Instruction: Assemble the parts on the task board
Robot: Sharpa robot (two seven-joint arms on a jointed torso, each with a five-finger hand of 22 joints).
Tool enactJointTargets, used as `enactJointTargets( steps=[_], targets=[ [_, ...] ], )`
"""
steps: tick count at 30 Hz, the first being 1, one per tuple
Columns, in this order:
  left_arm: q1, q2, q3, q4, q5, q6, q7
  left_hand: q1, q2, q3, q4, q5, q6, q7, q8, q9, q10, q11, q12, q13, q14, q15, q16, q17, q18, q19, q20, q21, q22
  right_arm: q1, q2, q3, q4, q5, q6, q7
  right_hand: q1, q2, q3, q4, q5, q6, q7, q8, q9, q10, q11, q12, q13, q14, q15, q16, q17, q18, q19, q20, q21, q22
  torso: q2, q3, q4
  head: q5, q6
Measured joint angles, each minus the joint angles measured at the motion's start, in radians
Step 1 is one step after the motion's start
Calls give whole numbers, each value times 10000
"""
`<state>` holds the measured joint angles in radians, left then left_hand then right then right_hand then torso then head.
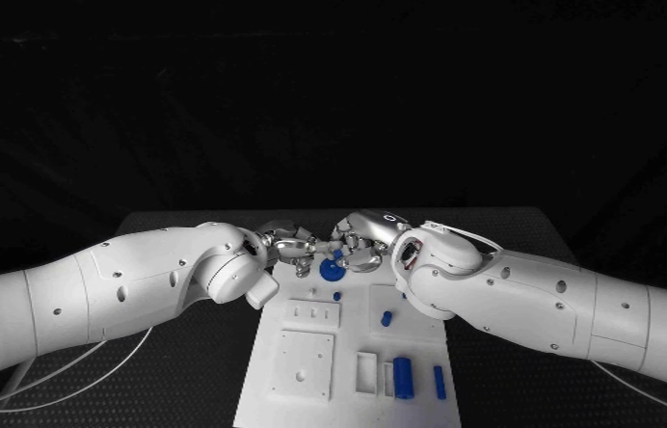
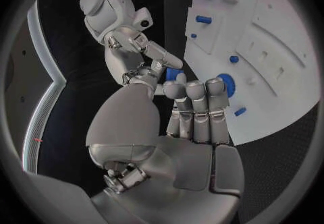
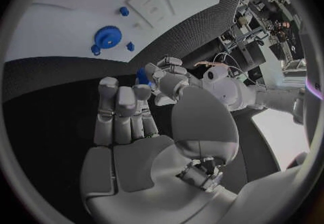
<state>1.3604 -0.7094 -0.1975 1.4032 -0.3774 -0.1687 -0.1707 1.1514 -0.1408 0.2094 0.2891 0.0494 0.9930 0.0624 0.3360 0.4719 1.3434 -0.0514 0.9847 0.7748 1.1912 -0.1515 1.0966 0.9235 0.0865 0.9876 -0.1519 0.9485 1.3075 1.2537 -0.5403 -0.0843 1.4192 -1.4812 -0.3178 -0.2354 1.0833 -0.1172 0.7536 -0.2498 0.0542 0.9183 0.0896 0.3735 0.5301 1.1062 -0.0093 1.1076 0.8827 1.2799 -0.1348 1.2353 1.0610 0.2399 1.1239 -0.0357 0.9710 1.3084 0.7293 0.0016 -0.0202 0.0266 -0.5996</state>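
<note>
— At the far end of the task board (image 1: 285, 389) in your head view, what do you have?

— Your left hand (image 1: 285, 245) and right hand (image 1: 364, 240) meet fingertip to fingertip above the counter (image 1: 167, 370). A small blue part (image 1: 338, 254) sits between them; a blue gear (image 1: 333, 270) lies on the board just below. Nearer you, a blue cylinder (image 1: 403, 376), a thin blue bar (image 1: 440, 382) and a short blue peg (image 1: 387, 318) rest on the white plate.

— And your left wrist view?

— The left hand (image 2: 192, 110) has its fingers curled together, tips close to the blue part (image 2: 173, 74), which the right hand's (image 2: 138, 54) fingers reach. The gear (image 2: 226, 84) lies on the board (image 2: 283, 89) just beyond.

— Who holds the part?

— Your right wrist view shows the right hand (image 3: 125, 119) with fingers upright and together, the blue part (image 3: 142, 76) at their tips, the left hand (image 3: 169, 81) close to it. The right hand grips it. The gear (image 3: 107, 36) lies well apart on the board (image 3: 54, 35).
</note>
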Motion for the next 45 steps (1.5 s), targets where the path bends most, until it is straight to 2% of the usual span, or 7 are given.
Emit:
enactJointTargets(
  steps=[5, 17, 25, 33, 45],
  targets=[
    [0, -6, 0, 0, 0, -5, -56, 4, 4, -64, 13, 0, 0, -1, -39, 18, -18, 18, 39, -1, -1, 1, 39, -35, 3, -36, 36, 40, 0, -1, 18, 0, 16, -13, 20, -25, 0, 0, 27, -28, 0, 5, -5, -2, 1, 1, -1, 0, 1, 4, 0, 0, 0, 0, 15, 13, -1, 0, 0, 5, -1, 6, -8],
    [-4, -5, -9, 7, 0, -45, -133, 177, 177, -197, -11, 0, 1, 0, -77, 46, -17, 17, 143, -2, -13, 15, 149, -113, -1, -106, 38, 188, -1, -4, 53, 2, 48, -40, 68, -131, 0, 0, 54, -1, 0, 5, -5, 30, 9, 18, -19, 0, 1, 20, 17, 0, 1, 1, 14, 15, -1, 0, 0, -6, -2, -7, -34],
    [-8, -8, -19, 2, 5, -87, -177, 507, 507, -282, -37, 0, 1, 0, -78, 76, -17, 17, 212, -20, -40, -1, 263, -203, -4, -159, 91, 310, -2, -7, 148, -5, -24, -53, 108, -206, 0, 0, 55, 0, 0, 6, -6, 39, 10, 33, -33, -42, 1, 22, 23, 0, 1, 0, 13, 17, -1, 0, 0, -12, 4, -13, -47],
    [-20, -9, -33, -3, 24, -120, -238, 753, 647, -404, -25, 0, 1, 0, -76, 101, -16, 17, 252, -70, -72, 0, 310, -281, -6, -231, 91, 350, -2, -34, 208, -18, -43, -64, 122, -293, 0, -1, 83, -29, 0, 7, -7, 39, 10, 12, -12, -42, -8, 11, 36, 0, -8, 0, 11, 19, -1, 0, 0, -12, 5, -5, -57],
    [-22, 2, -34, -22, 35, -129, -304, 917, 688, -528, -12, 0, 67, 8, -71, 119, -14, 16, 252, -113, -72, 3, 348, -344, -9, -231, 91, 428, 6, -47, 239, -20, -30, -71, 133, -368, 0, -1, 83, -29, 0, 7, -7, 37, 15, 12, -12, -42, -7, 11, -2, 0, -8, 0, 17, 14, -2, 0, 4, -5, -2, 24, -63]
  ],
)
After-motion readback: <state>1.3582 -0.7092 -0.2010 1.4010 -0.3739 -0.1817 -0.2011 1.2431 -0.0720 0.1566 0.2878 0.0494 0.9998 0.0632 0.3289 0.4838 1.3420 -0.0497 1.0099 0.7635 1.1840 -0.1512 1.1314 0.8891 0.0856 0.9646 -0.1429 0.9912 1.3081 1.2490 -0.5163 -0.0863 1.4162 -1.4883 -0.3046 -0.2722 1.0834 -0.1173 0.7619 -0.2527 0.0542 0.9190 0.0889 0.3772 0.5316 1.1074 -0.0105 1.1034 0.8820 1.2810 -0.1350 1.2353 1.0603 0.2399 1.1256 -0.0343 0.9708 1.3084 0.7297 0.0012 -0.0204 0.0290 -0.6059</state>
